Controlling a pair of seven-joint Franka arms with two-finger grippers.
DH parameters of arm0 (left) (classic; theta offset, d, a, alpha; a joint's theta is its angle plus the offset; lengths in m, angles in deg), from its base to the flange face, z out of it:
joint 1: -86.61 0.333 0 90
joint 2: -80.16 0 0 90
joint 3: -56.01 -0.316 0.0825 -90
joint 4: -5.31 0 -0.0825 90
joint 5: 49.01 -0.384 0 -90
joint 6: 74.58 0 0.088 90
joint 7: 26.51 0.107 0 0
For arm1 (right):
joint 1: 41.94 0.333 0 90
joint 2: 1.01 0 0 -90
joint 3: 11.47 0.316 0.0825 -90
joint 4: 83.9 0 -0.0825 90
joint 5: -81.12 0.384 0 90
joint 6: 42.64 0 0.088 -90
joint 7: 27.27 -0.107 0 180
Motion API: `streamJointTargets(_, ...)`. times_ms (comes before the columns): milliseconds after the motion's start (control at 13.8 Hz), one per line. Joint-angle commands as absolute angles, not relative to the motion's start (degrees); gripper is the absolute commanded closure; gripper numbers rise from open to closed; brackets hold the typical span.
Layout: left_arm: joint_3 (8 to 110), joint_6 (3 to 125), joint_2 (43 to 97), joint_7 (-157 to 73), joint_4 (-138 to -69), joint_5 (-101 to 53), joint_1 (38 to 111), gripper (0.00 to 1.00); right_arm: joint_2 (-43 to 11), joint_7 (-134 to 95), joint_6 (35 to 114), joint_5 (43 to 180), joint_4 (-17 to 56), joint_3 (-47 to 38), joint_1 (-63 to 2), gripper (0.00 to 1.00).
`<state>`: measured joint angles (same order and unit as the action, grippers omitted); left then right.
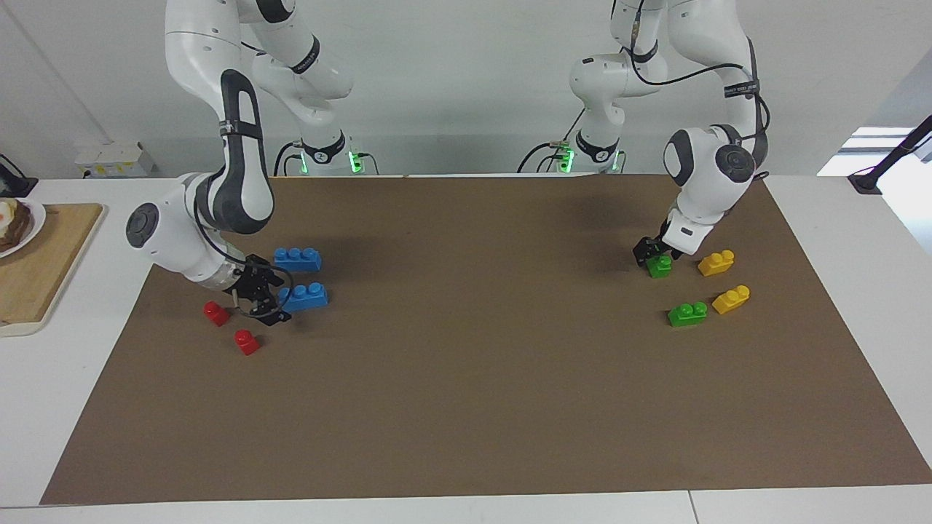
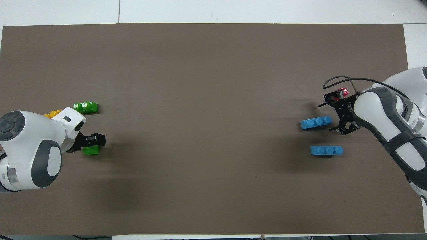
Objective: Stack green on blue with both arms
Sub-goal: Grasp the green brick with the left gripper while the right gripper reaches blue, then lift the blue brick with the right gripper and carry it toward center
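Note:
Two green bricks lie at the left arm's end of the mat. My left gripper [image 1: 659, 256] is down at the green brick [image 1: 661, 268] nearer to the robots, which rests on the mat; it also shows in the overhead view [image 2: 90, 150] under the gripper [image 2: 95, 141]. The other green brick [image 1: 688, 314] lies free. Two blue bricks lie at the right arm's end. My right gripper [image 1: 271, 298] is open, low at the end of the farther blue brick [image 1: 306, 297], which also shows in the overhead view [image 2: 316, 122] beside the gripper [image 2: 333, 115]. The nearer blue brick [image 1: 297, 258] lies free.
Two yellow bricks [image 1: 717, 262] [image 1: 732, 298] lie beside the green ones. Two red bricks [image 1: 216, 313] [image 1: 247, 341] lie beside the right gripper. A brown mat [image 1: 466, 378] covers the table. A wooden board [image 1: 44, 262] lies off the mat at the right arm's end.

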<state>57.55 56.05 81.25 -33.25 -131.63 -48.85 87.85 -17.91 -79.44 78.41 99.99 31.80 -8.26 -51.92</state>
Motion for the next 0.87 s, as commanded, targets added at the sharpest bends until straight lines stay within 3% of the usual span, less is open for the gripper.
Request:
streamJointTargets(0, 57.2, 56.0, 81.7, -33.5, -132.4, -49.4, 87.5, 0.13, -18.1, -77.7, 80.4, 101.5, 32.5, -8.0, -52.1, 0.08)
streamJointTargets(72, 57.2, 56.1, 81.7, -33.5, -132.4, -49.4, 87.5, 0.14, -18.1, -77.7, 80.4, 101.6, 32.5, -8.0, -52.2, 0.17)
streamJointTargets(144, 57.2, 56.1, 81.7, -33.5, -132.4, -49.4, 87.5, 0.15, -18.1, -77.8, 80.2, 101.6, 32.5, -8.0, -52.2, 0.34)
streamJointTargets(289, 57.2, 56.1, 81.7, -33.5, -132.5, -49.4, 87.7, 0.2, -18.1, -77.6, 79.6, 103.5, 32.5, -8.0, -52.6, 0.82)
streamJointTargets(361, 57.2, 56.1, 81.7, -33.5, -132.5, -49.4, 87.7, 0.23, -18.1, -77.3, 79.4, 103.7, 32.3, -8.0, -52.6, 1.0)
streamJointTargets(794, 57.2, 56.5, 81.7, -33.4, -132.7, -49.4, 87.9, 0.26, -17.8, -76.7, 72.9, 104.1, 27.6, -8.0, -53.0, 1.0)
